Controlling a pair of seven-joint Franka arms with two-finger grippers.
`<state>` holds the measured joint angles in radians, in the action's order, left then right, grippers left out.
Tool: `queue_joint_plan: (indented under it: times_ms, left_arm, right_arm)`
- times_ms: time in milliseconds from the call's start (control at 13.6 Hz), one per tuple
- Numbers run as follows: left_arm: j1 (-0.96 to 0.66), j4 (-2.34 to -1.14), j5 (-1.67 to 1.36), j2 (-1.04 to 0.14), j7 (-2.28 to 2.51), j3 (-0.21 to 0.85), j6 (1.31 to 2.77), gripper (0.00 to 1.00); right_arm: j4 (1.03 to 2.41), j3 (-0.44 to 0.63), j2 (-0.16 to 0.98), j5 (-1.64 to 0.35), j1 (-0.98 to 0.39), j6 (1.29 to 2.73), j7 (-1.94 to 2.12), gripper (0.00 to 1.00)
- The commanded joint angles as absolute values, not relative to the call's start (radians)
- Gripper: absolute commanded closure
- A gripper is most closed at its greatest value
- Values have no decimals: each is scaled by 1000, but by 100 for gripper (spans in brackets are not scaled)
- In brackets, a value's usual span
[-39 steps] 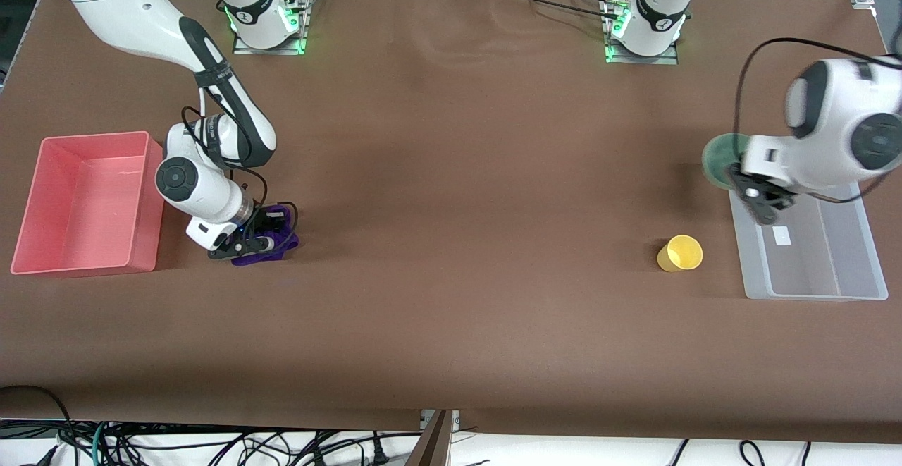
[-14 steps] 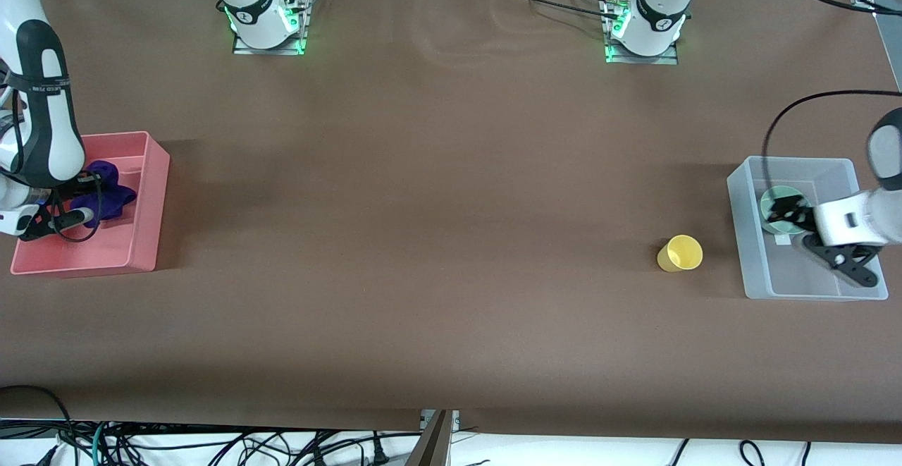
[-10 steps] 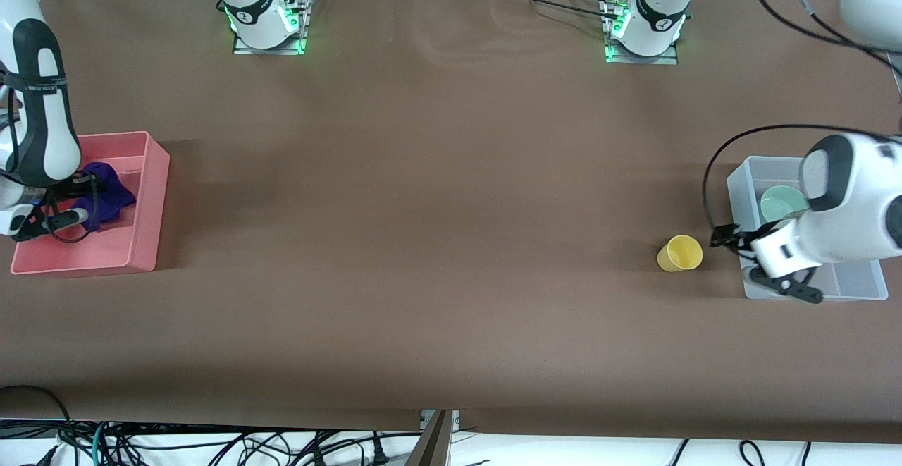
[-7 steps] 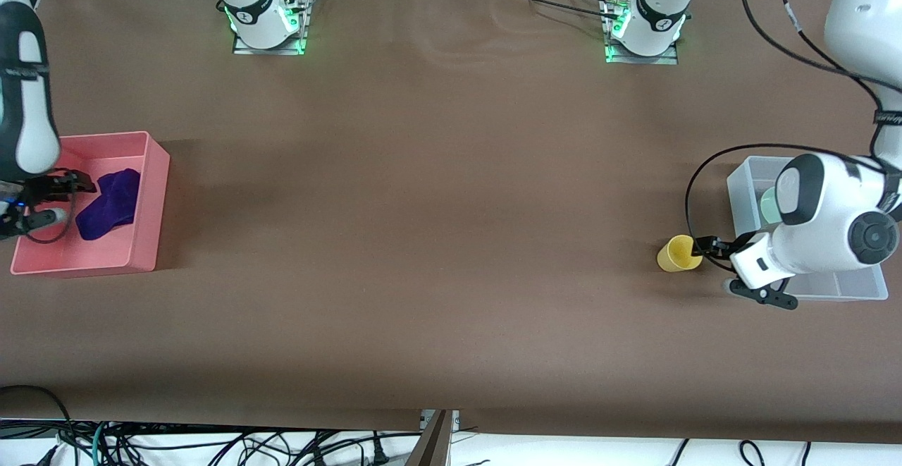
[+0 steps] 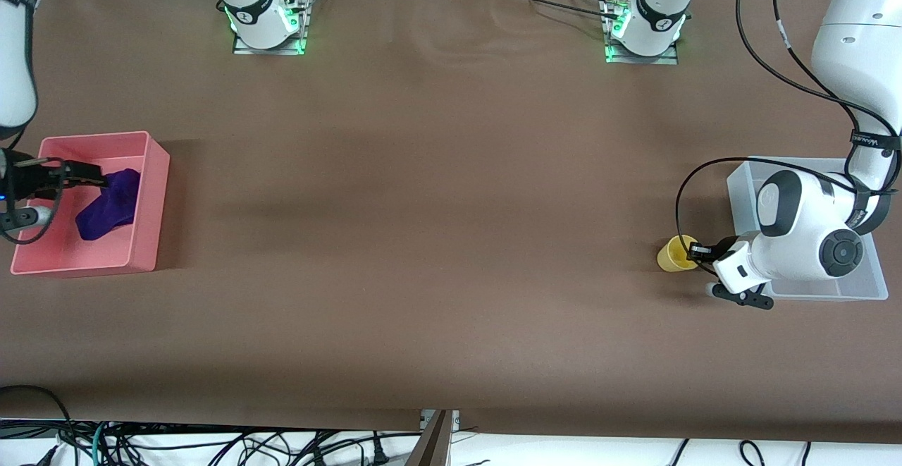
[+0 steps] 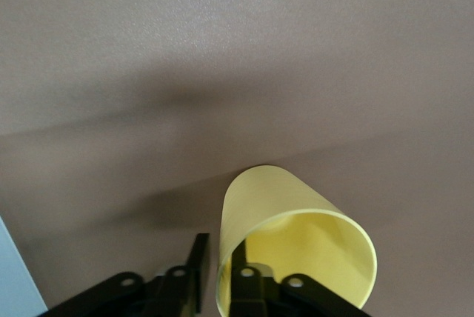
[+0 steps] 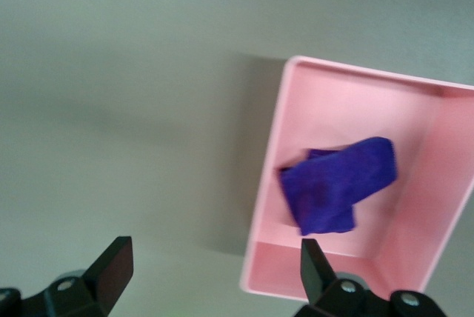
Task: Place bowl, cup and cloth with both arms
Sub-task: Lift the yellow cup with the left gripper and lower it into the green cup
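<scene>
Brown table (image 5: 437, 240) occupied by pink bin (image 5: 151, 201) at right arm's end, clear bin (image 5: 740, 191) and yellow cup (image 5: 673, 254) at left arm's end.

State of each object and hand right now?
cup: upright on the table, one left-hand finger inside its rim, one outside.
cloth: crumpled in the pink bin, released.
left hand: open, straddling the cup wall.
right hand: open, empty, above the pink bin.
clear bin: on the table beside the cup, mostly hidden by the left arm.
</scene>
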<state>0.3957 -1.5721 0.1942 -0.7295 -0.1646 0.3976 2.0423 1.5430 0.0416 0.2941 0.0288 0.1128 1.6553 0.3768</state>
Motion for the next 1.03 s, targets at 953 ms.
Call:
queue_joint_plan:
  times_ms: [953]
  left_arm:
    - [653, -1705, 377, -407, -572, 391, 1771, 100]
  right_arm:
    - [1537, -103, 41, 41, 98, 1549, 97, 0]
